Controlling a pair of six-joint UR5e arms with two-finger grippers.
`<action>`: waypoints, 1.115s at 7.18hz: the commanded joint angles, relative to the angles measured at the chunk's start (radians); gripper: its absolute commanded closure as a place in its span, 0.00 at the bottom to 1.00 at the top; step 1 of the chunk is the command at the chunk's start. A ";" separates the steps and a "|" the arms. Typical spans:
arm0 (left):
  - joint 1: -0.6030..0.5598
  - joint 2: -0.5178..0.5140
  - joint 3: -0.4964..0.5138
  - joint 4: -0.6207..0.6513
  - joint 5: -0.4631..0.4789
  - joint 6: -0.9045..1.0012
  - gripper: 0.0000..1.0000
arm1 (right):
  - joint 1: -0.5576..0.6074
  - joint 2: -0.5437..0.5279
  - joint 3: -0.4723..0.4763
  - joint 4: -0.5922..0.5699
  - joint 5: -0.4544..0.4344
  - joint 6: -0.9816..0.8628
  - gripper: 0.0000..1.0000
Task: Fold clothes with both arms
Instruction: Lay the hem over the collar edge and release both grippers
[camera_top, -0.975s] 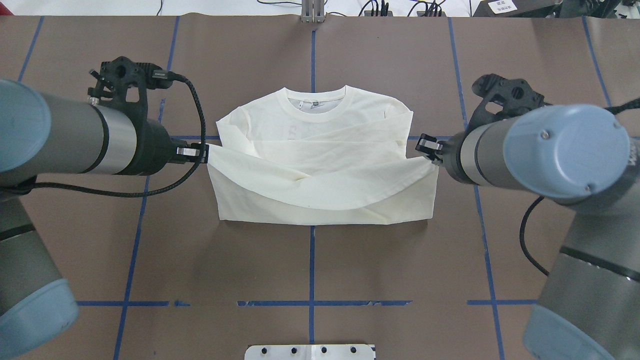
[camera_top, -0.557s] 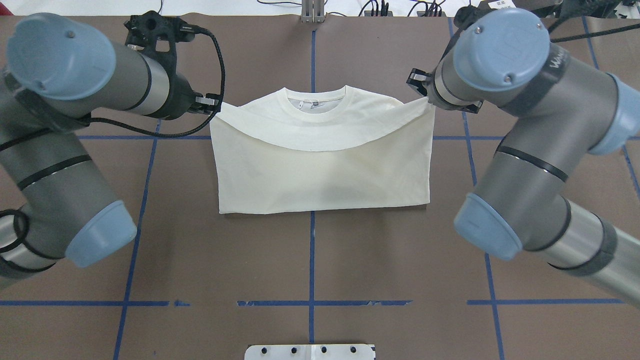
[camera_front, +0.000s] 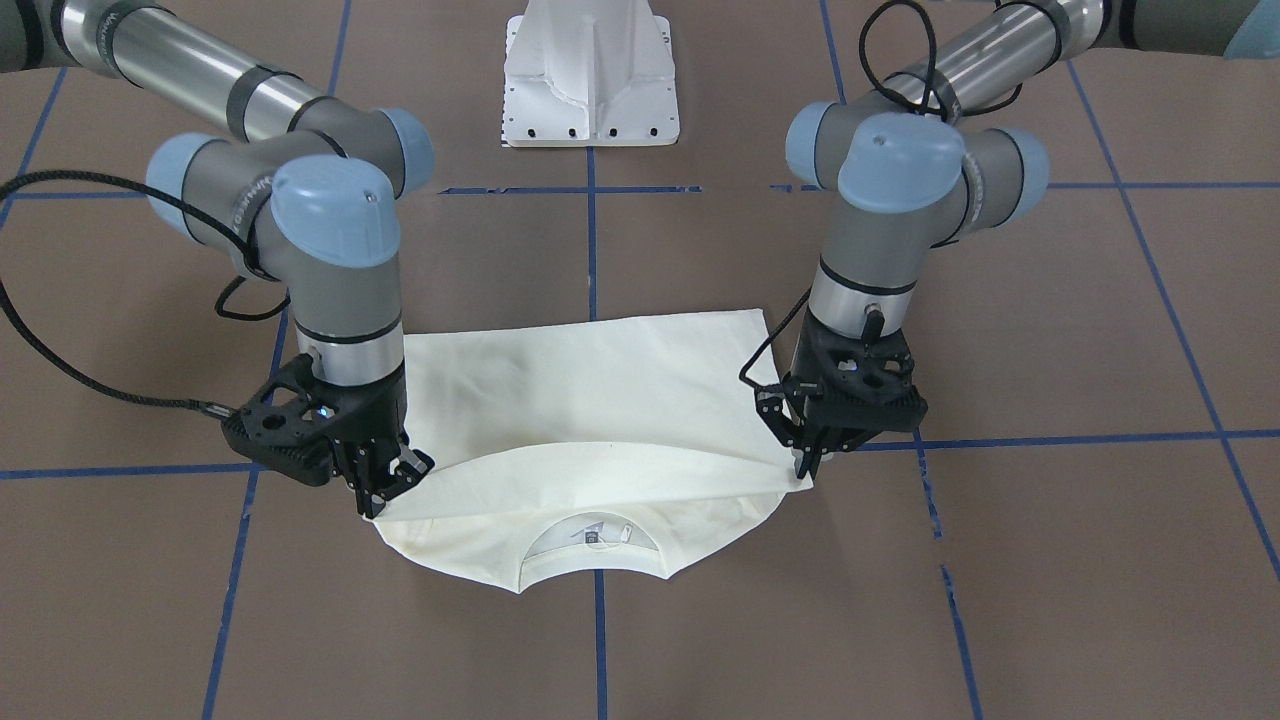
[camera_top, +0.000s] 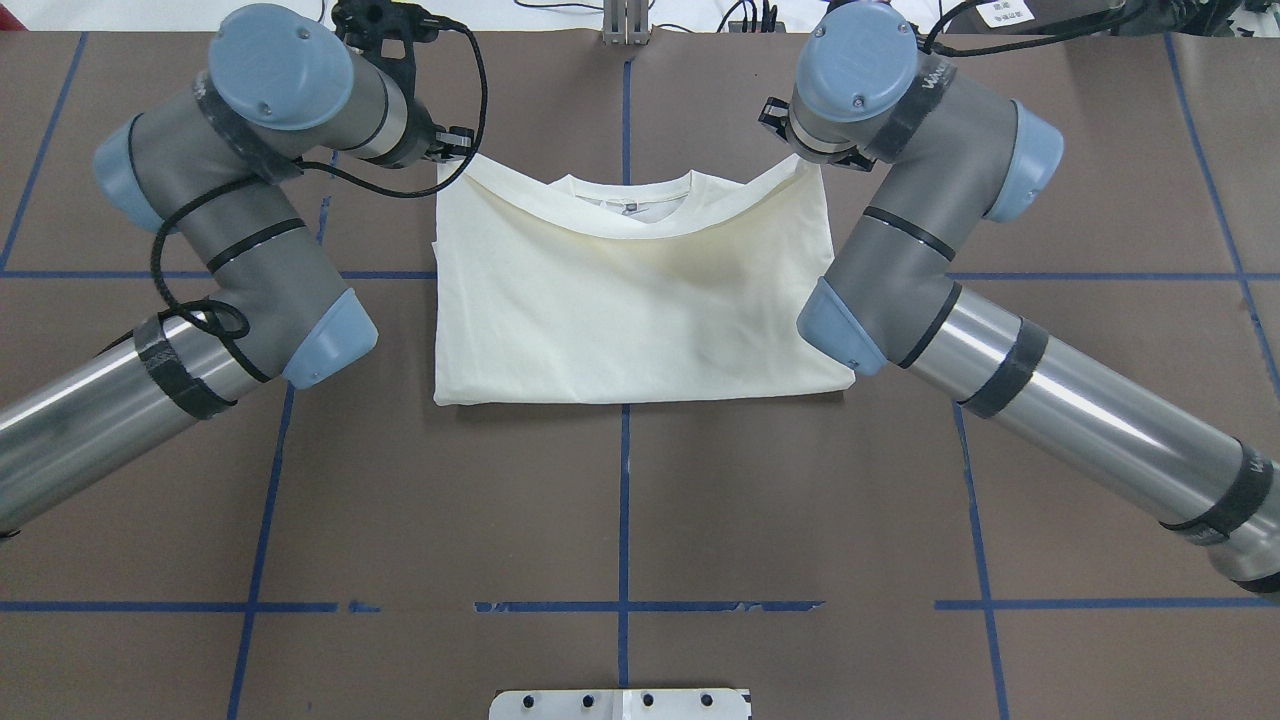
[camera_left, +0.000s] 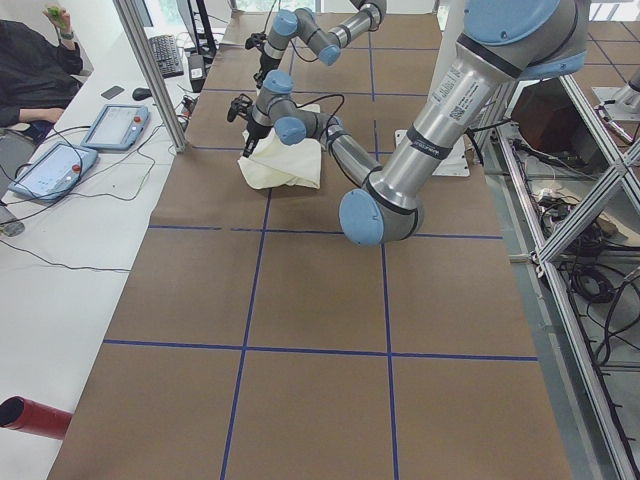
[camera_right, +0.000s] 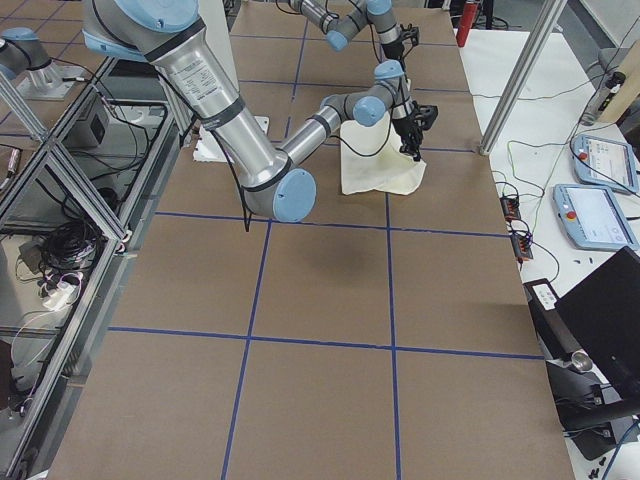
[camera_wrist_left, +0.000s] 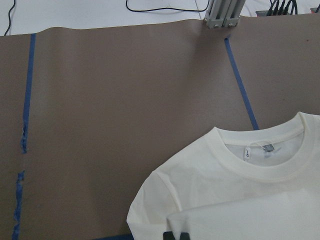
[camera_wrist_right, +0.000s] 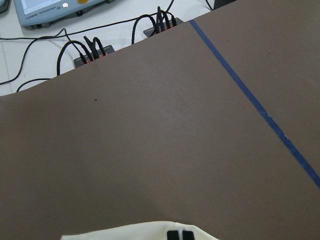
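The clothes are one cream shirt (camera_top: 630, 310) lying plain side up on the brown table, its lower half folded over toward the collar (camera_top: 630, 200). My left gripper (camera_top: 452, 150) is shut on the folded hem's corner at the shirt's shoulder on my left. My right gripper (camera_top: 795, 155) is shut on the opposite hem corner. In the front-facing view the left gripper (camera_front: 805, 465) and right gripper (camera_front: 385, 492) hold the hem slightly raised, sagging between them just short of the collar (camera_front: 595, 545). Each wrist view shows cloth pinched at the bottom edge: shirt (camera_wrist_left: 240, 200), shirt (camera_wrist_right: 145, 232).
Blue tape lines (camera_top: 623, 500) grid the brown table. The white pedestal base (camera_front: 590, 80) stands at the robot's side. A metal post (camera_top: 625, 25) and cables sit at the far edge. Teach pendants (camera_left: 110, 125) lie on a white side table near a seated person (camera_left: 35, 60).
Both grippers have carried the hem away from the robot, from the shirt's middle up to the shoulders. The folded layer now covers part of the sleeves and reaches the collar.
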 joint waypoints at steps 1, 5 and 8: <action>0.001 -0.037 0.180 -0.097 0.018 0.006 1.00 | -0.006 0.034 -0.187 0.119 -0.004 -0.013 1.00; 0.047 -0.013 0.180 -0.123 0.038 0.003 0.93 | -0.046 0.024 -0.186 0.119 -0.008 -0.013 0.73; 0.048 0.093 0.094 -0.266 0.015 0.009 0.00 | -0.036 0.016 -0.098 0.113 -0.002 -0.096 0.00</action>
